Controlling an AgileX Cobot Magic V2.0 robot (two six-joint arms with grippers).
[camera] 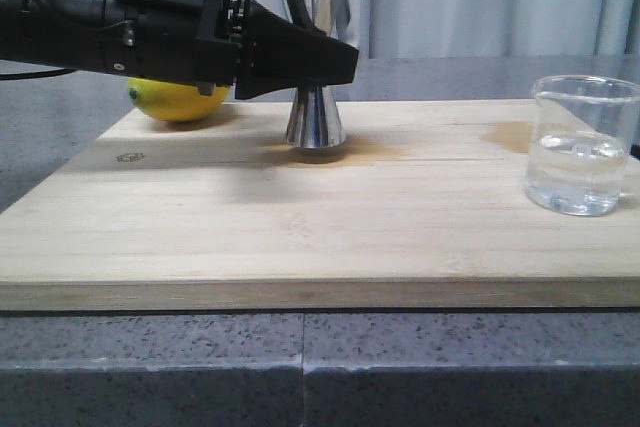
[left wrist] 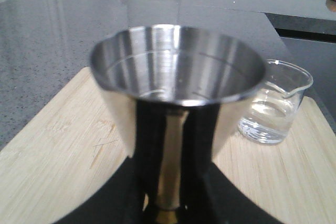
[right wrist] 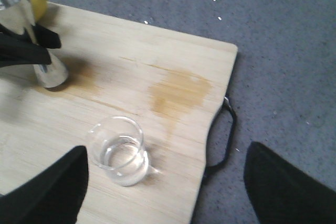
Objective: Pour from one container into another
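The steel jigger (camera: 315,122) stands upright on the wooden board (camera: 300,237), towards its back. My left gripper (camera: 335,65) comes in from the left and is shut on the jigger's narrow waist. In the left wrist view the jigger's upper cup (left wrist: 176,64) looks empty, and the gold band (left wrist: 167,216) sits between the fingers. The glass beaker (camera: 583,147), about half full of clear liquid, stands at the board's right end, also seen as the beaker (right wrist: 119,150). My right gripper (right wrist: 165,192) hovers open above the board's right edge, the beaker by one finger; it is outside the front view.
A yellow lemon (camera: 180,99) lies at the board's back left, behind the left arm. A brownish stain (right wrist: 178,93) marks the board between jigger and beaker. The board's black handle (right wrist: 228,135) sticks out at its right end. Grey countertop (camera: 450,367) surrounds the board.
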